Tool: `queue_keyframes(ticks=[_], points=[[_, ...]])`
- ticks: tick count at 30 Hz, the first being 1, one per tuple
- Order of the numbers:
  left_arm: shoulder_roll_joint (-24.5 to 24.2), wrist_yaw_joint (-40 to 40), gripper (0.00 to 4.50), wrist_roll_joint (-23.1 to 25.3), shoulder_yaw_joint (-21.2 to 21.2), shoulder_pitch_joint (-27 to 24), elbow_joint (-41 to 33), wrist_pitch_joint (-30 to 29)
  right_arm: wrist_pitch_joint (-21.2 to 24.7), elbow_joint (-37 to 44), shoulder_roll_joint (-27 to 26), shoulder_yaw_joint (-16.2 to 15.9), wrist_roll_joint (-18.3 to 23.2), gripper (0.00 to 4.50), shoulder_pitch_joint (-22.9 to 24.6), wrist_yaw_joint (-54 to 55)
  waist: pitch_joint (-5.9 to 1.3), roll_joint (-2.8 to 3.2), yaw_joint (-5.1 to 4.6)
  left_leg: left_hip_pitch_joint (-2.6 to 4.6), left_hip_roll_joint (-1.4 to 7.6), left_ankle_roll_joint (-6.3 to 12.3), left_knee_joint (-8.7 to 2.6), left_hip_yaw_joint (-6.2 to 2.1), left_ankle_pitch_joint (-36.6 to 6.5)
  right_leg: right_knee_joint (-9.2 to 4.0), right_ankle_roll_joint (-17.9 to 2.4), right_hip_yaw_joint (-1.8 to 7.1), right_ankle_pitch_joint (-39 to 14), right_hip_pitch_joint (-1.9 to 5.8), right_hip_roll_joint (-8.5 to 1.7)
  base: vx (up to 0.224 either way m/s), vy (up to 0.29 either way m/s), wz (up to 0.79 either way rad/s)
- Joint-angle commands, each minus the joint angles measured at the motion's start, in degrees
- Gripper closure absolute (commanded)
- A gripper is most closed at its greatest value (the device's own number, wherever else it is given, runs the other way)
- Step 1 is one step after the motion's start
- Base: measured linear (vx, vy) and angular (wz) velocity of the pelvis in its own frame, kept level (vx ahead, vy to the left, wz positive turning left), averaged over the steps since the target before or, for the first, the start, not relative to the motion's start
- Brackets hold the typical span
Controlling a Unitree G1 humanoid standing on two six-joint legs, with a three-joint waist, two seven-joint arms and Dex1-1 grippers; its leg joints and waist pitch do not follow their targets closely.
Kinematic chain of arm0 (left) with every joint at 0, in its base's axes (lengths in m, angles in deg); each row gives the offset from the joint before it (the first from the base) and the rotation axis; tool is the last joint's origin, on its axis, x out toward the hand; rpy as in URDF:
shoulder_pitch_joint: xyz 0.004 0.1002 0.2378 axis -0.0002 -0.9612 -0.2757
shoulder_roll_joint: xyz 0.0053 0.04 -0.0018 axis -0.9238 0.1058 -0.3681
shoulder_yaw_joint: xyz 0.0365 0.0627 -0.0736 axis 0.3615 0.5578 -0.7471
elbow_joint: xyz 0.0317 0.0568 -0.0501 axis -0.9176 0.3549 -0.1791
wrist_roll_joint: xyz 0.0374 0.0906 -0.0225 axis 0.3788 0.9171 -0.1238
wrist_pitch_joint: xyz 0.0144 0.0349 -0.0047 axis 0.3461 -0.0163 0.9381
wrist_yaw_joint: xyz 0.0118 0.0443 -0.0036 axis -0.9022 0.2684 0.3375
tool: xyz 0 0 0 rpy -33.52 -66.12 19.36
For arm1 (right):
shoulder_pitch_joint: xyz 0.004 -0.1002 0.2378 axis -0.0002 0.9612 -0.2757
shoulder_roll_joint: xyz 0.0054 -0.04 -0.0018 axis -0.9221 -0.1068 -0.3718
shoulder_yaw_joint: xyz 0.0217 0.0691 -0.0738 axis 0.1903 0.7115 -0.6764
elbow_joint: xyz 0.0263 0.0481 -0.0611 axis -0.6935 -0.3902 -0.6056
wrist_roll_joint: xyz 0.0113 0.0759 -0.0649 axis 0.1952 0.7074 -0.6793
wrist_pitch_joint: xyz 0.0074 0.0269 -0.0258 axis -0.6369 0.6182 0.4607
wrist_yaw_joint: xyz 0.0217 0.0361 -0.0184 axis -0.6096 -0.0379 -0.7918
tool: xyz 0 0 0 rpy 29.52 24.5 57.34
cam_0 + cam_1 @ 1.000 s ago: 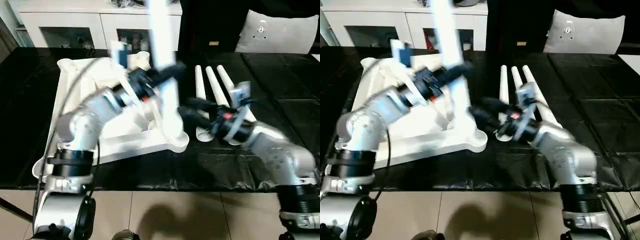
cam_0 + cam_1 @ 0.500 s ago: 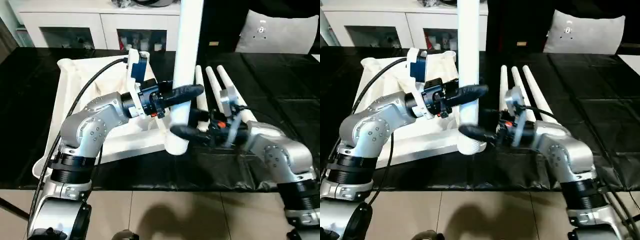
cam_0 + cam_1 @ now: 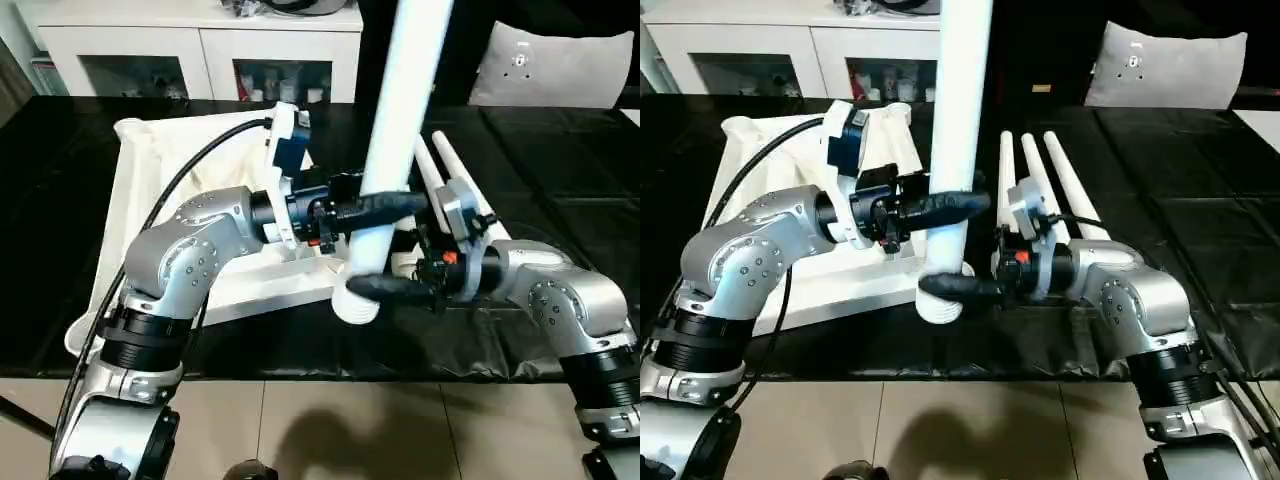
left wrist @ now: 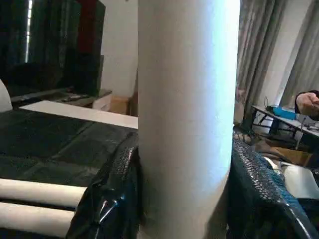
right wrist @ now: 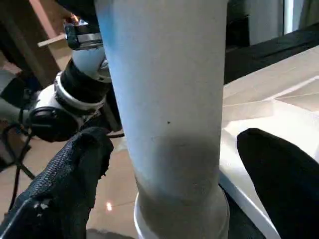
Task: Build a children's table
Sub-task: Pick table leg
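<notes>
left hand (image 3: 375,205) gripping upright leg (image 3: 395,150) (right hand (image 3: 385,287) wide)

White cabinet (image 3: 200,45) behind black table (image 3: 560,150)

Desk (image 3: 560,190): black, covered in a wrinkled dark sheet.
- Tabletop (image 3: 150,190): white plastic, lying underside up with ribs showing, resting on the desk's left part.
- Three legs (image 3: 1065,185): long white tubes lying side by side just right of the tabletop, their ends fanning slightly apart toward the near edge.
</notes>
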Motion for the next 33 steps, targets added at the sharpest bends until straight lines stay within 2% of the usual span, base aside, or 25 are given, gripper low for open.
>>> queue_keyframes(ticks=[1, 10, 11, 13, 16, 19, 21, 33], points=[[-0.1, -0.3, 2.64, 0.4, 0.6, 0.0, -1.3, 0.2, -0.9, -0.7, 0.2, -0.6, -0.7, 0.0, -1.2, -0.3, -3.92, -0.86, 0.15, 1.49, 2.78, 3.79, -3.07, -0.45, -4.0, -3.83, -16.4, 1.49, 5.3, 2.71, -3.83, 0.0, 0.0, 0.0], [0.6, 0.1, 2.64, 1.2, 1.6, -0.2, -1.1, 0.4, -2.4, -1.7, -0.8, -0.8, -2.1, 0.0, -1.8, -0.4, -3.99, -0.91, 0.11, 1.44, 2.73, 4.01, -3.0, -0.43, -3.7, -3.74, -16.5, 1.45, 5.9, 2.75, -3.76, 0.0, 0.0, 0.0], [0.6, 0.2, 2.64, 1.2, 1.6, -0.2, -1.0, 0.4, -2.4, -1.7, -0.9, -0.8, -2.1, 0.35, -1.8, -0.4, -3.99, -0.73, 0.17, 1.47, 2.75, 3.96, -3.01, -0.46, -3.7, -3.73, -16.5, 1.45, 5.8, 2.72, -3.78, 0.0, 0.0, 0.0], [0.8, 0.3, 2.64, 1.5, 1.8, -0.2, -0.9, 0.6, -2.4, -1.7, -0.9, -0.9, -2.0, 0.35, -1.8, -0.5, -4.0, -0.77, 0.15, 1.51, 2.8, 3.98, -3.0, -0.45, -3.7, -3.73, -16.6, 1.46, 6.1, 2.7, -3.76, 0.0, 0.0, 0.0], [1.0, 0.6, 2.64, 1.8, 1.9, -0.2, -0.7, 0.9, -2.4, -1.7, -1.1, -1.1, -2.3, 0.77, -1.7, -0.7, -3.99, -0.85, 0.12, 1.46, 2.77, 4.04, -2.98, -0.44, -3.8, -3.7, -16.6, 1.45, 6.3, 2.74, -3.73, 0.0, 0.0, 0.0], [1.1, 0.7, 2.64, 2.1, 1.8, -0.1, -0.5, 1.1, -2.5, -1.9, -1.2, -1.4, -2.8, 0.85, -1.6, -0.6, -4.03, -0.87, 0.11, 1.48, 2.8, 4.1, -2.98, -0.47, -3.6, -3.69, -16.6, 1.44, 6.2, 2.78, -3.76, 0.0, 0.0, 0.0], [1.0, 0.8, 2.64, 2.3, 1.9, -0.1, -0.4, 1.2, -2.5, -2.1, -1.3, -1.4, -2.9, 1.12, -1.7, -0.5, -4.03, -0.84, 0.13, 1.46, 2.78, 4.2, -2.96, -0.46, -3.4, -3.66, -16.6, 1.44, 6.6, 2.75, -3.74, 0.0, 0.0, 0.0], [1.3, 1.0, 2.64, 2.9, 1.9, -0.1, -0.4, 1.6, -3.5, -2.8, -1.6, -2.8, -5.2, 2.11, -1.3, 0.4, -4.06, -0.7, 0.1, 1.51, 2.81, 4.04, -2.94, -0.49, -3.8, -3.63, -16.7, 1.41, 6.6, 2.73, -3.75, 0.0, 0.0, 0.0]])
